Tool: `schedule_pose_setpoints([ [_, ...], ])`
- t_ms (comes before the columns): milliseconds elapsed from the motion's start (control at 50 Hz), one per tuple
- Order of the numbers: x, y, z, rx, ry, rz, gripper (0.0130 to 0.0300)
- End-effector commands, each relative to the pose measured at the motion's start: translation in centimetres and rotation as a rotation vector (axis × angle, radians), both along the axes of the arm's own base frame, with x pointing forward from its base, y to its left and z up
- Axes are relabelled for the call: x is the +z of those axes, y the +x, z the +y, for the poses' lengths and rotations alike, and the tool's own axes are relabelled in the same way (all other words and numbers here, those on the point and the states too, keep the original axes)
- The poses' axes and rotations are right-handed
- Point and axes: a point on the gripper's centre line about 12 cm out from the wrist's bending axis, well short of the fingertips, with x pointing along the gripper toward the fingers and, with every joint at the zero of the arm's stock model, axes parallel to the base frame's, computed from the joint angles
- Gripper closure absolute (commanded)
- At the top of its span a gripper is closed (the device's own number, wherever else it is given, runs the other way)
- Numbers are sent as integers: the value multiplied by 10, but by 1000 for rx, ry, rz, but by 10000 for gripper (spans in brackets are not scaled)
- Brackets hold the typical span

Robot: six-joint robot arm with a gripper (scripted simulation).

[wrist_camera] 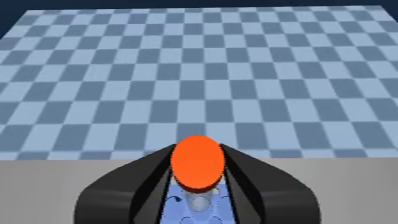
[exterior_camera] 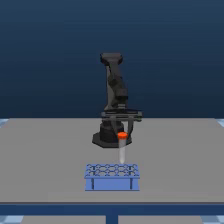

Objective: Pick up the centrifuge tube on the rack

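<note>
The black gripper is closed around the slim, whitish translucent centrifuge tube just under its round orange-red cap, the tube standing upright directly above the low blue holed rack on the grey surface.

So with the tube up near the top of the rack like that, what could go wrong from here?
1. The centrifuge tube looks gripped just under its orange cap, so it could slip or swing.
2. Its lower end seems level with the rack top; moving sideways too soon might snag a hole and tip the rack.
3. The wrist view shows the jaws close around the cap, but how firm the hold is cannot be told.
</note>
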Motion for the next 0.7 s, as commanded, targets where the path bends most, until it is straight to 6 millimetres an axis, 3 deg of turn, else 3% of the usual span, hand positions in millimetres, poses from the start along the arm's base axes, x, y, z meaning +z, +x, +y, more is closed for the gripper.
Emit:
schedule_pose_setpoints([
  [20, 2, 0, 0, 3, -12, 3, 300],
  [700, 4, 0, 0, 3, -12, 3, 300],
])
